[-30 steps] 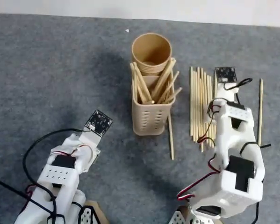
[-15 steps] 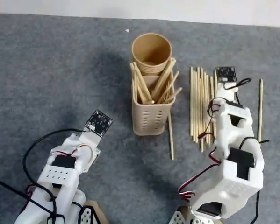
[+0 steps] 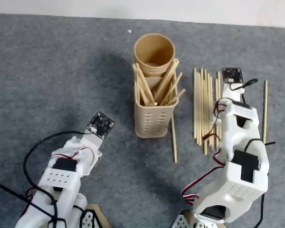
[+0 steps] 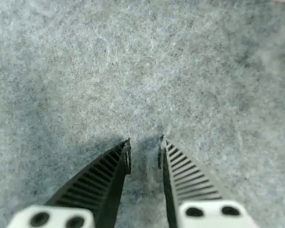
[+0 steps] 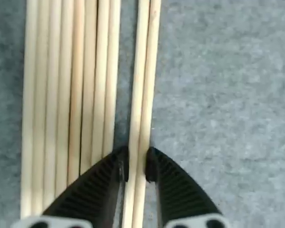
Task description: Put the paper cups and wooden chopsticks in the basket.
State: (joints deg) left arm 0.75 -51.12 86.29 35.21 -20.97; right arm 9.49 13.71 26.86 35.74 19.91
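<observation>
The right gripper (image 5: 136,165) stands over the row of chopsticks (image 3: 204,104) that lies on the grey carpet (image 3: 61,71) on the right side of the basket (image 3: 154,118). Its jaws are drawn narrow around a pair of chopsticks (image 5: 143,85), one finger touching each outer side, and nothing else is between them. This pair lies a little apart from the other sticks of the row, so the inner finger has a gap to stand in. The long axis of the sticks runs straight away from the robot, in line with the gripper, and the jaws close across this axis, which seems the correct way to pinch them. The basket is on the left of this arm, near the row but not touching it. It already holds the paper cups (image 3: 154,50), stacked at its far end, and several chopsticks leaning inside.

The next move is probably to lift the pair and carry it sideways toward the basket; the long sticks could tilt in such a thin grip.

The left gripper (image 4: 144,151) hangs over bare carpet, a little open and holding nothing. It is farther from the row, so the work belongs to the right arm.
</observation>
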